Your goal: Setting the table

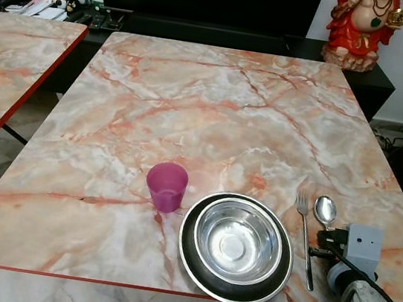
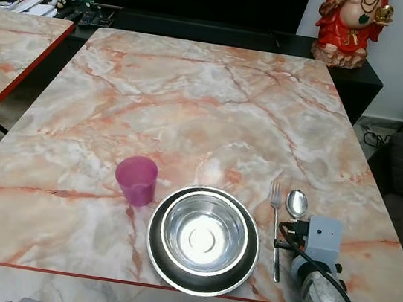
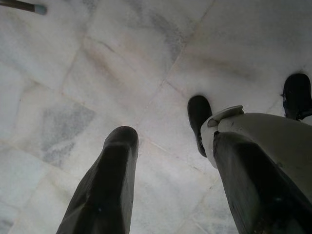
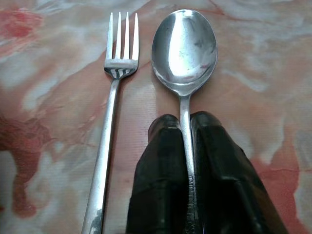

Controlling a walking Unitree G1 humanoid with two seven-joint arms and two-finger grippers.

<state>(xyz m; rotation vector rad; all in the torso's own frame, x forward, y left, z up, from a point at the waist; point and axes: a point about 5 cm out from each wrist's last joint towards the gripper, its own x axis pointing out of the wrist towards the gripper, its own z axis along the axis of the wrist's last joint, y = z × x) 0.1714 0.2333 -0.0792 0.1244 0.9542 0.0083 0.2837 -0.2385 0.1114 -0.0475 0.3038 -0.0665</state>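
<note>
Marble-patterned tabletop (image 1: 215, 108) with a place setting at its near edge: steel bowl (image 1: 237, 242) nested in a dark plate (image 1: 194, 259), pink cup (image 1: 166, 186) just beside the plate on the robot's left, fork (image 1: 304, 233) and spoon (image 4: 184, 48) side by side on its right, tines and spoon bowl pointing away from the robot

Right gripper (image 4: 187, 165) low over the tabletop, clenched on the spoon handle, its two black fingers (image 4: 161, 180) pressed to either side of the shaft; spoon flat or nearly flat on the marble, parallel to the fork and near it without touching

Left gripper (image 3: 165, 170) hanging idle over the pale floor tiles, fingers spread and holding nothing

Step in hand, as judged: placing the spoon, apparently the last piece of the setting

Next move, as judged: parting of the fingers, then a straight retreat along the handle line, without nudging spoon or fork out of alignment
</note>
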